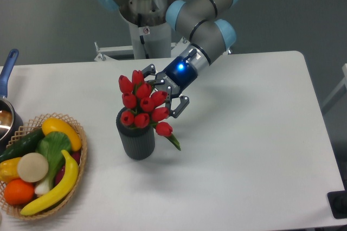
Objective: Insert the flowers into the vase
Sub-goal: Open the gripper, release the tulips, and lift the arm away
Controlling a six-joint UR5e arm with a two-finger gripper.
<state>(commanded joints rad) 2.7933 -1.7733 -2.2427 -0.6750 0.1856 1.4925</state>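
Note:
The flowers (142, 102), a bunch of red tulips, stand in the vase (138, 141), a dark grey ribbed cylinder on the table. The bunch leans a little to the right. One tulip and a green leaf (174, 141) hang over the vase's right rim. My gripper (164, 93) is just behind and to the right of the blooms, tilted down to the left. Its fingers (181, 106) are spread open, and I see no grip on the bunch. The stems are hidden inside the vase.
A wicker basket (80, 158) of fruit and vegetables sits at the front left, close to the vase. A pot with a blue handle (7, 65) is at the left edge. The arm's base (145, 36) rises behind the table.

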